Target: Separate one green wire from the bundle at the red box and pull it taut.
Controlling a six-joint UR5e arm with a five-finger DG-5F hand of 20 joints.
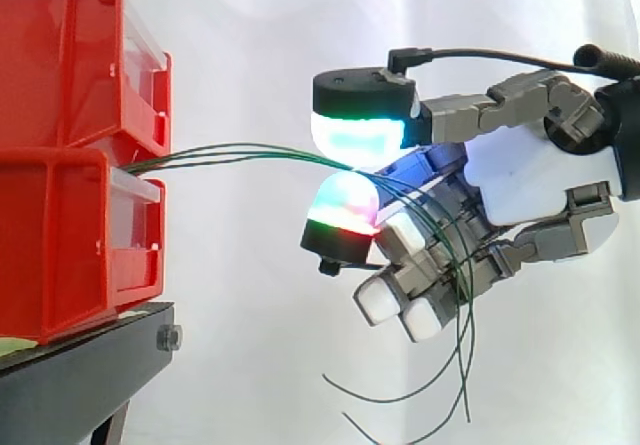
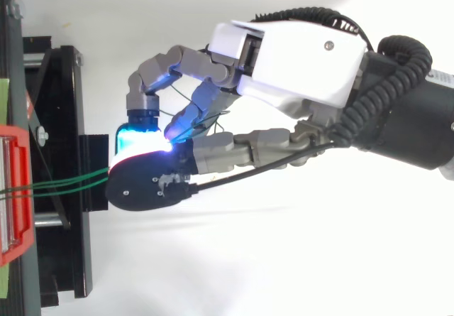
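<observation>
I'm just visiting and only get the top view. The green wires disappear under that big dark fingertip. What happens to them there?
Observer: From the side, the green wires run between glowing pads of the hand, one above, one below.
Operator: And past those?
Observer: They drape over curled fingers; loose ends hang below the hand.
Operator: Where do they start?
Observer: Where two stacked red bins meet.
</observation>
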